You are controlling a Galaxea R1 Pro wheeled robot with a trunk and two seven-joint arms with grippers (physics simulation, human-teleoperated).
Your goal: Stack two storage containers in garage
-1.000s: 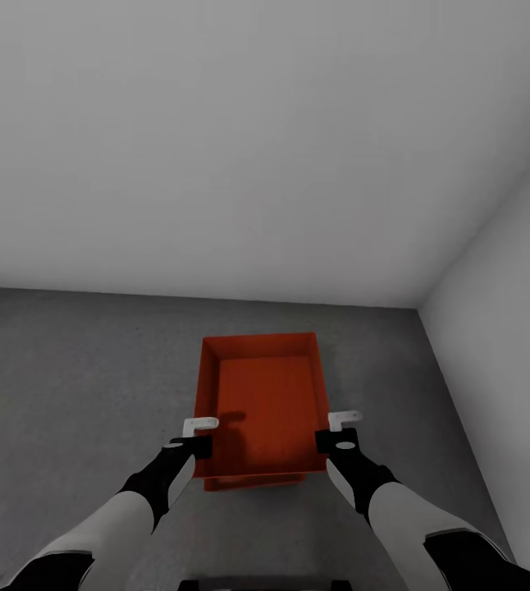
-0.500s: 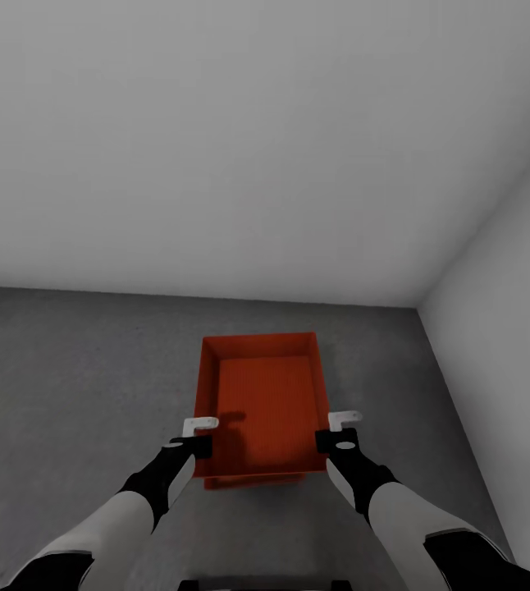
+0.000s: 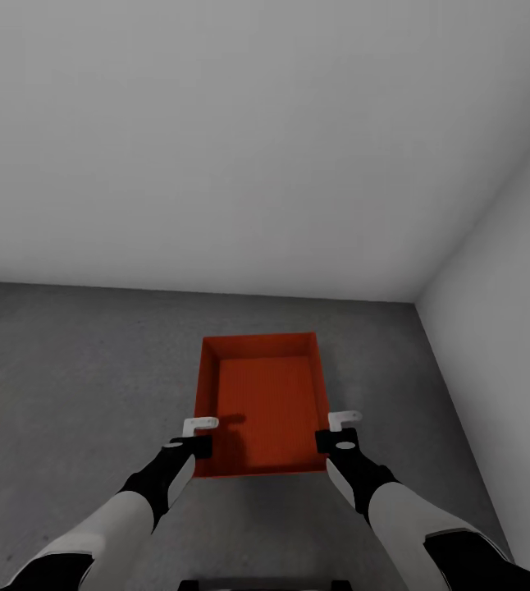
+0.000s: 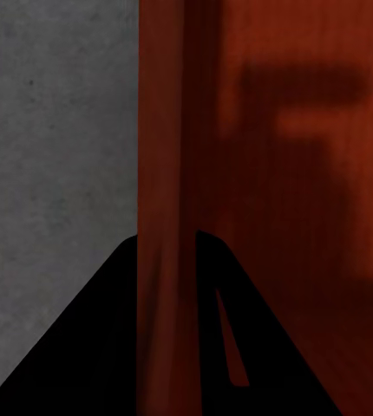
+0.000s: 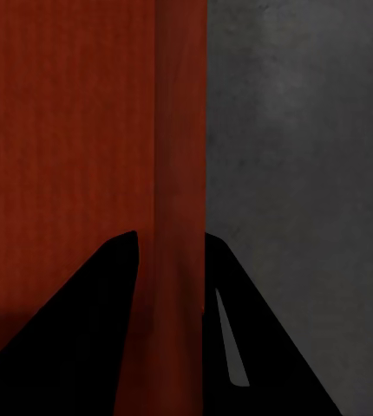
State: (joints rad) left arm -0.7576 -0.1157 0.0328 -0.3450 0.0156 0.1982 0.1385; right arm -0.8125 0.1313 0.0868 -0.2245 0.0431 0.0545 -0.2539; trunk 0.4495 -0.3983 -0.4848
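One red-orange storage container (image 3: 262,402) lies level in front of me in the head view, over the garage's dark grey concrete floor (image 3: 76,386). My left gripper (image 3: 199,435) is shut on its left wall near the front corner. My right gripper (image 3: 337,431) is shut on its right wall. In the left wrist view the red wall (image 4: 162,156) runs between the left gripper's (image 4: 165,238) black fingers. The right wrist view has the wall (image 5: 179,147) between the right gripper's (image 5: 173,234) fingers. The other container is hidden; whether one lies under this one cannot be told.
A plain pale grey wall (image 3: 216,148) stands just beyond the container, and a second wall (image 3: 503,328) closes the right side, forming a corner. Bare concrete stretches off to the left.
A red strip of a second box that stuck out under the held container's near edge no longer shows. The view has shifted slightly; both arms hold the same pose.
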